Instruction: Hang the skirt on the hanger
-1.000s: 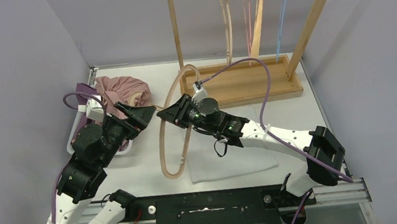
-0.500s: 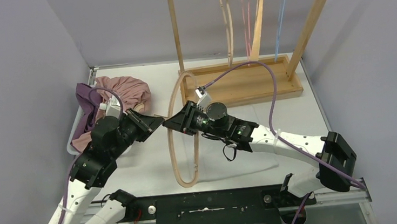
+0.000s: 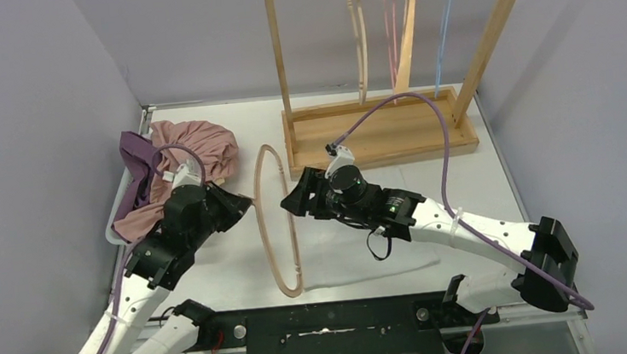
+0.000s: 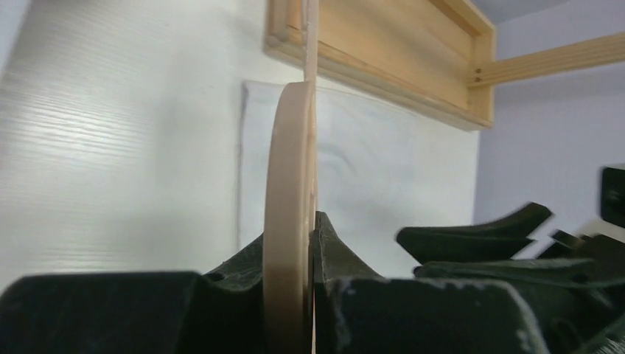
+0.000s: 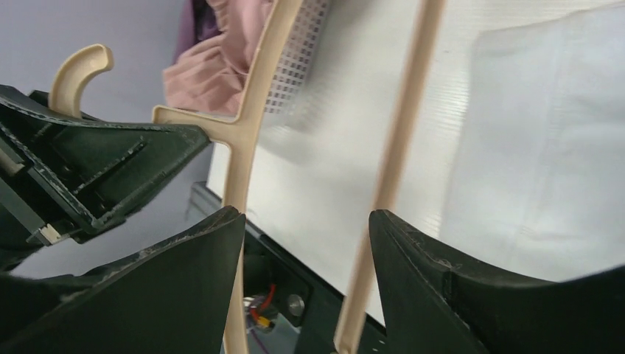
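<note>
Walls (image 3: pixel 23 125): pale lilac, on three sides.
Tabletop (image 3: pixel 481 171): white, with a white cloth (image 3: pixel 360 258) near the front.
Rack (image 3: pixel 375 133): wooden, at the far side.
Skirt (image 3: pixel 196 144): pink heap in the far left corner.
Hanger (image 3: pixel 273 223): beige, standing on edge.
Left claw (image 3: pixel 240 207): clamped on the hanger.
Right claw (image 3: pixel 291 203): wide apart, holding nothing.

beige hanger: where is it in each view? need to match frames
Top external: the beige hanger stands as a tall narrow loop at centre, between the two arms.
Left wrist: edge-on, a vertical strip at centre, clamped in the left gripper at the bottom.
Right wrist: neck and hook at left, its bar running up the middle.
Shared landmark: the white cloth lying flat on the table, behind the hanger in both wrist views.
</note>
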{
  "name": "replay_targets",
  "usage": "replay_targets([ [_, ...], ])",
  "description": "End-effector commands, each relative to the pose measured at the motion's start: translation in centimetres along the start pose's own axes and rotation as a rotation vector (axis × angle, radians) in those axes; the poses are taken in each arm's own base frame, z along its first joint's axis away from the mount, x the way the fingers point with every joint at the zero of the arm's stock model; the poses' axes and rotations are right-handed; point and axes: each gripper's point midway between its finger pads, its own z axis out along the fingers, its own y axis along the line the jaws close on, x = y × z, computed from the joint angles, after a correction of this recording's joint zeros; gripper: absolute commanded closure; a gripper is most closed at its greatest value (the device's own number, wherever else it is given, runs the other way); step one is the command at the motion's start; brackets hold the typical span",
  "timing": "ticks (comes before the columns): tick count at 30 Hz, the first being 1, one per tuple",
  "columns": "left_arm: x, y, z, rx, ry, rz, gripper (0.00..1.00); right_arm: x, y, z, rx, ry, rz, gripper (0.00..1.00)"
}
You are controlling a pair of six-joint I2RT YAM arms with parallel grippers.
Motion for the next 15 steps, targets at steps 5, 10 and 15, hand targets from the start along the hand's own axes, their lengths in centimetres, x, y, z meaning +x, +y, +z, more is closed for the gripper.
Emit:
replay_targets([
  [5,1.8,4.5,2.3,-0.101,0.007,0.125,1.00,1.2,-5.9,-0.1,0.251,0.004,-0.202,0.41],
  [10,1.9,5.8,3.0,-0.138,-0.029,0.122,1.00,3.7,-7.0,1.8,0.278,0.079,-0.249,0.52],
  [15,1.4,6.6,3.5,-0.213,-0.073,0.206,1.00,4.6,-6.7,3.3,0.239,0.092,-0.276,0.53],
])
